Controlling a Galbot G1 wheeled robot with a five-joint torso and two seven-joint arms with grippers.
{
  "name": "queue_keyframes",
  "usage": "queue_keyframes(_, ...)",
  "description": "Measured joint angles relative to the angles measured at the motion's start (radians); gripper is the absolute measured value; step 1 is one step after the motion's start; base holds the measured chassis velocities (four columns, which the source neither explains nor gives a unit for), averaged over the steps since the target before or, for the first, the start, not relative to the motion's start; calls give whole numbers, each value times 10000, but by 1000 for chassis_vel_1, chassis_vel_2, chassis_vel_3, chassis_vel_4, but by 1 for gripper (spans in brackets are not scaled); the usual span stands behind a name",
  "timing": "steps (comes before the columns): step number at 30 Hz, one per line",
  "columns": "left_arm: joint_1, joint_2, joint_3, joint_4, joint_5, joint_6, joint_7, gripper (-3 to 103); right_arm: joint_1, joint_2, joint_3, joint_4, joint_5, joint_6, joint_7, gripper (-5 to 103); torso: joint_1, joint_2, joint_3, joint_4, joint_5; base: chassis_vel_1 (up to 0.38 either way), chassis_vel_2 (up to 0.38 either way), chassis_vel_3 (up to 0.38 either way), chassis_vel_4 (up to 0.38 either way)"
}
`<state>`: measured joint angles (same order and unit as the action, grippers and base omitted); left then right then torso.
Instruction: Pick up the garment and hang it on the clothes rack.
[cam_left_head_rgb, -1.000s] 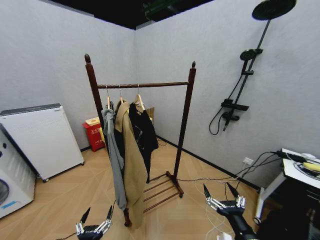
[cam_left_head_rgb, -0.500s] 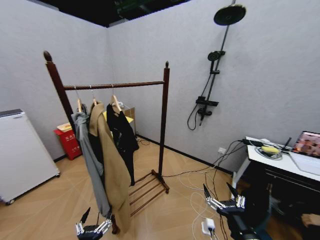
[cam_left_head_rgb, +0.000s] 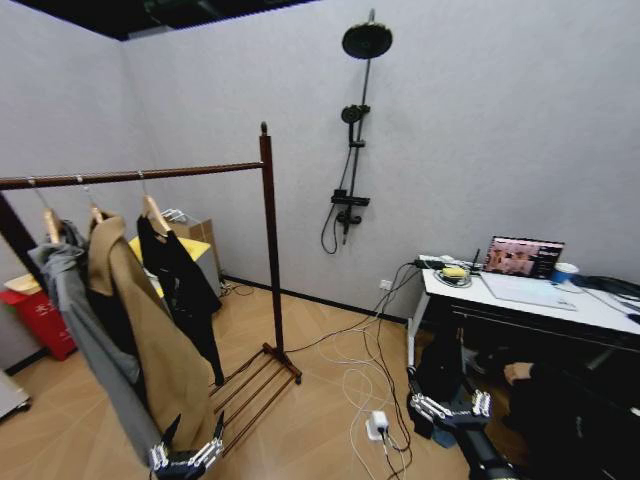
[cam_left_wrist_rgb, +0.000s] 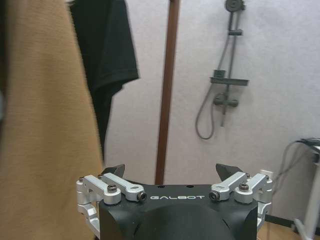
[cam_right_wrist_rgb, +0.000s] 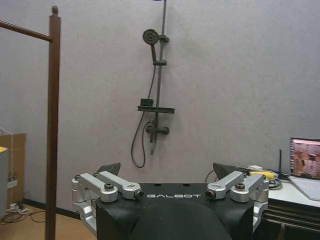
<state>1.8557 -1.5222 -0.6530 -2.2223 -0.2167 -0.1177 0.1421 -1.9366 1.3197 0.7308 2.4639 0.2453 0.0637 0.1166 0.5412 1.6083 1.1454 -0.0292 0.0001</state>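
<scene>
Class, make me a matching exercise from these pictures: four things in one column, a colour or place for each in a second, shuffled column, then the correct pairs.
Things:
1. garment
2. clothes rack
3. laptop
4. long coat

Descriptions:
A. tan, hanging beside the T-shirt
B. open on the white desk
C. black, on a wooden hanger
D. dark reddish-brown wood

Pairs: 1-C, 2-D, 3-B, 4-A

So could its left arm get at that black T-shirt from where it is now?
Probably not yet: the left gripper hangs low and open, with the tan coat between it and the black T-shirt.
</scene>
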Motion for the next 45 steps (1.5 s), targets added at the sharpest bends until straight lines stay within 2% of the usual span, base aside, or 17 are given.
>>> queue_keyframes(22,0,0,0,0,0,0,0,100,-1,0,0,-1,1,0,2,100,0,1,-1,-2,0,-112,-109,-112,-109)
queue_keyframes(26,0,0,0,0,0,0,0,100,-1,0,0,-1,1,0,1,100,0,0,0,3,-1,0,0,0,0)
queue_keyframes(45,0,-2,6,0,0,0,5,100,0,-2,0,-1,1,0,1,100,0,1,0,-2,1,-74,-114,77,113)
